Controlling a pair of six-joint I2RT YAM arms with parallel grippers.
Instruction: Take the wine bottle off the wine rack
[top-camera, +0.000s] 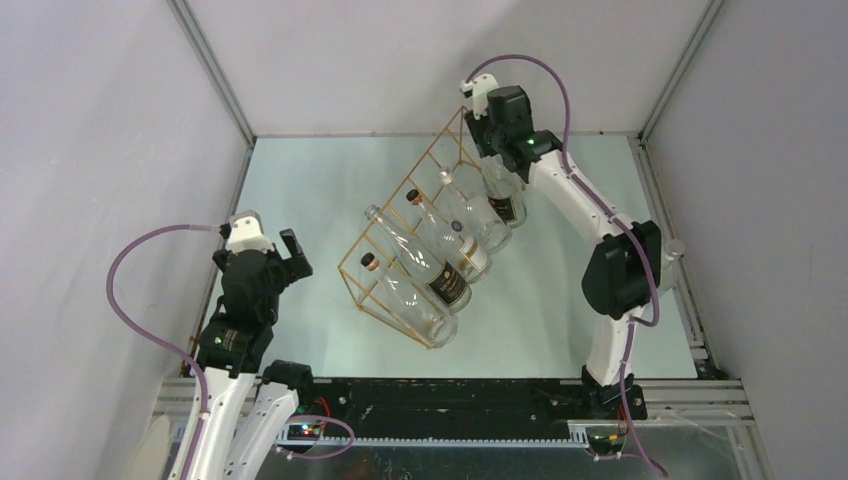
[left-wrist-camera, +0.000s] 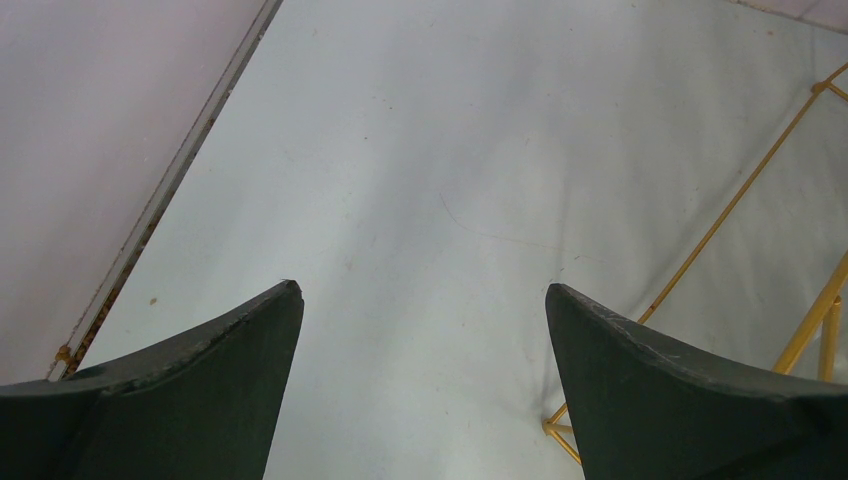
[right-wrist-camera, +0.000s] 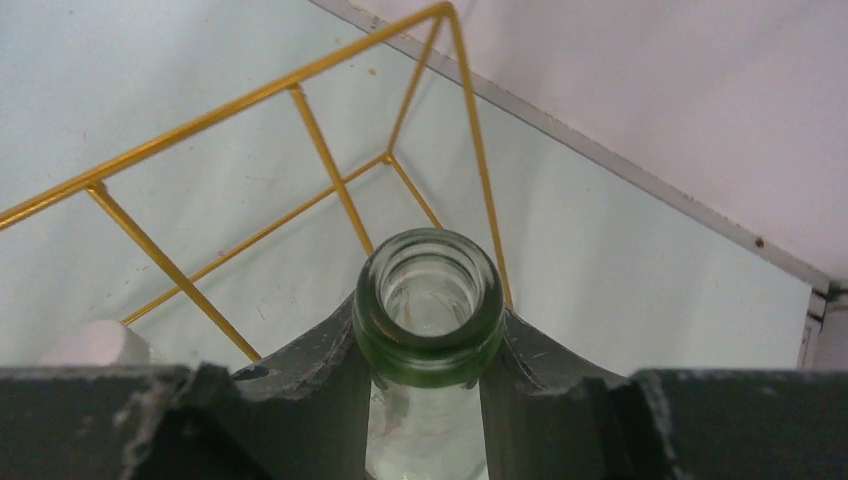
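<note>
A gold wire wine rack (top-camera: 400, 240) stands slanted in the middle of the table with several clear bottles lying in its cells. My right gripper (top-camera: 492, 140) is at the rack's far right end. It is shut on the neck of the rightmost wine bottle (top-camera: 503, 200). In the right wrist view the green-rimmed open mouth of the wine bottle (right-wrist-camera: 428, 300) sits between my two fingers (right-wrist-camera: 320, 380), with the rack's gold wires (right-wrist-camera: 320, 150) behind it. My left gripper (top-camera: 283, 258) is open and empty, left of the rack; its view shows bare table between the fingers (left-wrist-camera: 220, 370).
Four other bottles lie in the rack, among them one with a black label (top-camera: 432, 275), one clear (top-camera: 400, 290), one with a round label (top-camera: 455, 235). White walls with metal edge strips (top-camera: 215, 75) enclose the table. A rack corner (left-wrist-camera: 556, 430) shows by my left gripper.
</note>
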